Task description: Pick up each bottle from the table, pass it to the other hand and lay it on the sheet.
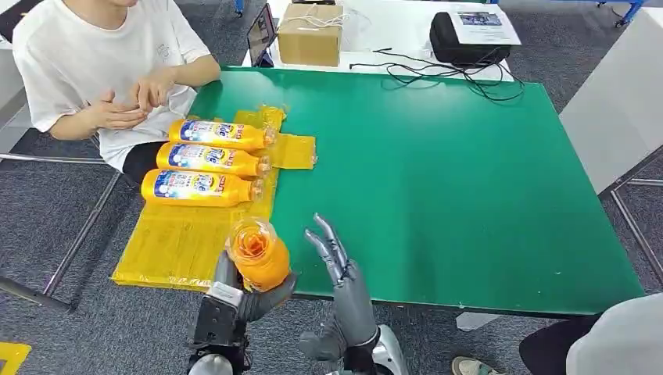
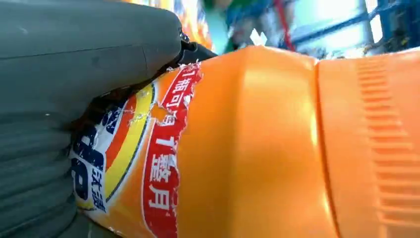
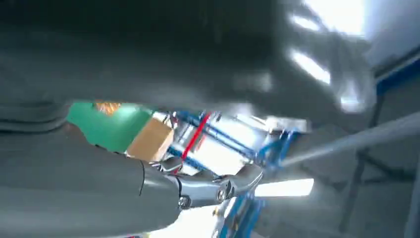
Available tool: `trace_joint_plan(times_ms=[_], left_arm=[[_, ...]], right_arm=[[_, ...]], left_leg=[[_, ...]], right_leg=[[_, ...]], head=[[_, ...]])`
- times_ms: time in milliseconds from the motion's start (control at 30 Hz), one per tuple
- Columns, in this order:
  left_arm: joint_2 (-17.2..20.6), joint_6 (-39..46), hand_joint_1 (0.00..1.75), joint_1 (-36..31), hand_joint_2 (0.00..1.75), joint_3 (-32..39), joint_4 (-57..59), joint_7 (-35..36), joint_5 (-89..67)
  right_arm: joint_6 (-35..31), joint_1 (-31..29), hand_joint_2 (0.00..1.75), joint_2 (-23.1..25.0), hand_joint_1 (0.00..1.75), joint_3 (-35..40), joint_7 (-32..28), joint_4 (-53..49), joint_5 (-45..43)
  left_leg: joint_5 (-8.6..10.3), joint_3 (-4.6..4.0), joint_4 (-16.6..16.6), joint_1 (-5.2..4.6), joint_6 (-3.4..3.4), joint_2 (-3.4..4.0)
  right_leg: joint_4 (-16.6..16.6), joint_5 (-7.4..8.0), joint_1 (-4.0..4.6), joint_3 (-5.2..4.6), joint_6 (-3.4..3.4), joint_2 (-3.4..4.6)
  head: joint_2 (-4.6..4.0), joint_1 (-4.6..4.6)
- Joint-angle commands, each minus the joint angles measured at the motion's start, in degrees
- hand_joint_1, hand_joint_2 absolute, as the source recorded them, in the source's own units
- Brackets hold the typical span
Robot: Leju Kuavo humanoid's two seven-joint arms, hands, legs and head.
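The orange plastic detergent bottle with a printed label (image 1: 260, 254) stood low and centre-left in the head view, gripped around its lower body by the left hand (image 1: 238, 301); it looked stiff, smooth and probably fairly heavy, so the labelled mid-body seemed the safest hold. Just right of it the right hand (image 1: 342, 273) was empty, fingers spread. Three matching bottles (image 1: 203, 160) lay on the yellow plastic sheet (image 1: 176, 246) at the left.

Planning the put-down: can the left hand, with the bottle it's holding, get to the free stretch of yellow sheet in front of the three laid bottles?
Probably yes. The left hand holds the bottle right over the sheet; its near part lies bare, nothing between.
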Motion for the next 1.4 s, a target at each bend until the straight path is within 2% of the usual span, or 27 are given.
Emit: trace_joint_plan(times_ms=[33, 167, 333, 433, 533, 700, 900, 933, 967, 1000, 1067, 1100, 1133, 1400], left_arm=[[1.75, 4.99, 1.75, -4.41, 1.75, 10.05, 6.95, 6.50, -19.50], [2.03, 5.41, 1.75, -8.11, 1.75, 15.57, 15.87, 10.06, -27.25], [4.62, 5.72, 1.75, -12.74, 1.75, 18.49, 24.08, 15.95, -40.30], [6.07, 2.78, 1.75, -16.66, 1.75, 18.93, 29.89, 19.74, -46.71], [6.55, -0.50, 1.75, -19.54, 1.75, 18.91, 34.65, 20.79, -47.85], [6.55, -0.50, 1.75, -19.54, 1.75, 18.91, 34.65, 20.79, -47.85], [7.72, -6.86, 1.75, -25.92, 1.75, 17.54, 45.72, 22.72, -51.39], [7.90, -7.72, 0.38, -26.38, 1.75, 17.05, 46.82, 22.23, -51.70], [8.17, -9.35, 0.07, -26.35, 1.75, 16.31, 46.99, 21.49, -51.79], [8.35, -10.10, 0.02, -26.15, 1.75, 16.02, 46.77, 20.98, -51.66], [9.68, -15.68, 0.00, -24.97, 1.75, 14.04, 44.92, 18.68, -50.85], [9.68, -15.68, 0.00, -24.97, 1.75, 14.04, 44.92, 18.68, -50.85], [11.31, -19.38, 0.00, -23.74, 1.75, 11.61, 42.77, 18.28, -51.11], [13.09, -21.98, 0.00, -22.28, 1.75, 8.70, 40.98, 17.07, -50.54]], right_arm=[[-0.61, 3.99, 0.00, -0.58, 0.00, -3.05, -0.20, -2.65, -9.95], [-0.35, 3.82, 0.00, -0.77, 0.00, -2.76, -0.20, -2.65, -12.97], [-1.03, 4.22, 0.00, -1.25, 0.00, -1.97, -0.20, -3.75, -16.28], [0.60, 4.61, 0.00, 0.03, 0.00, -2.78, -0.20, -3.40, -16.01], [1.91, 4.13, 0.00, 0.63, 0.00, -3.58, -0.20, -2.76, -16.30], [1.91, 4.13, 0.00, 0.63, 0.00, -3.58, -0.20, -2.76, -16.30], [5.28, 3.45, 0.00, 2.90, 0.00, -6.67, -0.20, 0.15, -18.79], [5.41, 3.49, 0.00, 3.22, 0.00, -7.29, -0.20, 0.73, -19.27], [5.85, 3.67, 0.00, 3.51, 0.00, -8.03, -0.20, 1.32, -20.00], [6.00, 3.70, 0.00, 3.57, 0.00, -8.31, -0.20, 1.54, -20.22], [6.60, 3.80, 0.00, 3.81, 0.00, -9.37, -0.20, 2.18, -21.07], [6.60, 3.80, 0.00, 3.81, 0.00, -9.37, -0.20, 2.18, -21.07], [7.04, 3.68, 0.00, 4.03, 0.00, -10.07, -0.20, 2.58, -21.37], [6.99, 3.54, 0.00, 4.48, 0.00, -10.63, -0.20, 3.28, -21.60]], left_leg=[[-0.08, 0.27, -0.06, 0.07, -0.11, -0.18], [-0.02, 0.21, -0.09, 0.04, -0.10, -0.12], [-0.02, 0.34, -0.12, 0.08, -0.13, -0.13], [-0.02, 0.30, -0.09, 0.09, -0.13, -0.17], [-0.05, 0.36, -0.08, 0.10, -0.14, -0.15], [-0.03, 0.36, -0.07, 0.05, -0.11, 0.01], [-0.01, 0.50, -0.08, 0.11, -0.16, -0.06], [0.03, 0.48, -0.10, 0.05, -0.15, -0.04], [0.00, 0.56, -0.10, 0.11, -0.20, 0.00], [0.02, 0.54, -0.10, 0.07, -0.16, 0.02], [0.02, 0.59, -0.12, 0.06, -0.15, 0.02], [-0.01, 0.62, -0.11, 0.10, -0.20, 0.07], [0.01, 0.60, -0.11, 0.09, -0.18, 0.09], [-0.02, 0.77, -0.14, 0.11, -0.24, 0.20]], right_leg=[[-0.08, -0.10, 0.05, 0.31, -0.12, -0.03], [-0.09, -0.03, 0.04, 0.22, -0.10, -0.01], [-0.11, -0.04, 0.07, 0.32, -0.14, 0.02], [-0.09, -0.06, 0.08, 0.30, -0.13, -0.02], [-0.07, -0.10, 0.07, 0.37, -0.13, 0.01], [-0.05, -0.02, 0.04, 0.35, -0.10, 0.13], [-0.07, -0.03, 0.09, 0.49, -0.16, 0.11], [-0.05, 0.00, 0.04, 0.47, -0.12, 0.10], [-0.07, 0.00, 0.08, 0.54, -0.16, 0.20], [-0.05, 0.01, 0.05, 0.52, -0.12, 0.17], [-0.06, 0.02, 0.04, 0.54, -0.13, 0.15], [-0.06, 0.02, 0.08, 0.57, -0.18, 0.25], [-0.05, 0.03, 0.07, 0.53, -0.15, 0.22], [-0.08, 0.00, 0.07, 0.74, -0.18, 0.39]], head=[[0.00, 0.00], [0.00, 0.00], [0.00, -0.02], [0.00, -0.02], [0.00, 0.00], [0.00, 0.00], [0.00, 0.00], [0.00, 0.00], [0.00, 0.00], [0.00, 0.00], [0.00, 0.00], [0.00, 0.02], [0.00, -0.02], [0.00, 0.00]])
